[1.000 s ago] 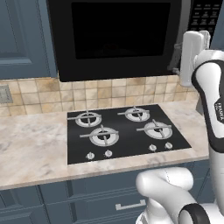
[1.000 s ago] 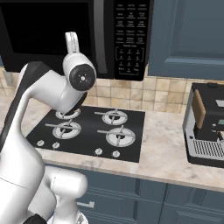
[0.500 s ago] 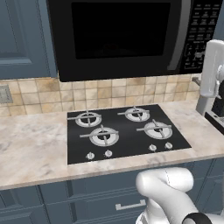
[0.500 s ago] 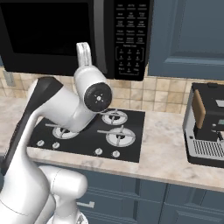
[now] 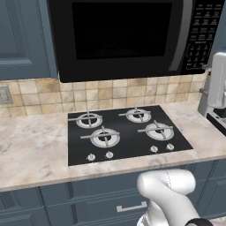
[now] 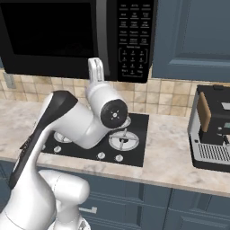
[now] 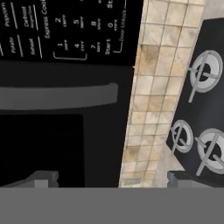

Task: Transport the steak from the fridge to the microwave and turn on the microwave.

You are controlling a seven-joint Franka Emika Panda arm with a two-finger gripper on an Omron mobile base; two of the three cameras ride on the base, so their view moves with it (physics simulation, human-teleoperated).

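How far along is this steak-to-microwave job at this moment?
Looks done: the wide black microwave has its dark glass door shut, which fits the steak being inside, though the glass shows nothing. In hand: the gripper hangs near the microwave's lower edge, its white-labelled keypad in the hand view. Left: pressing start. No display lights show it running.

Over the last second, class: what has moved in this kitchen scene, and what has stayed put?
The arm swung rightward across the stovetop, from the left base view's right side toward its edge. The microwave stayed shut; stovetop and coffee machine kept their places.
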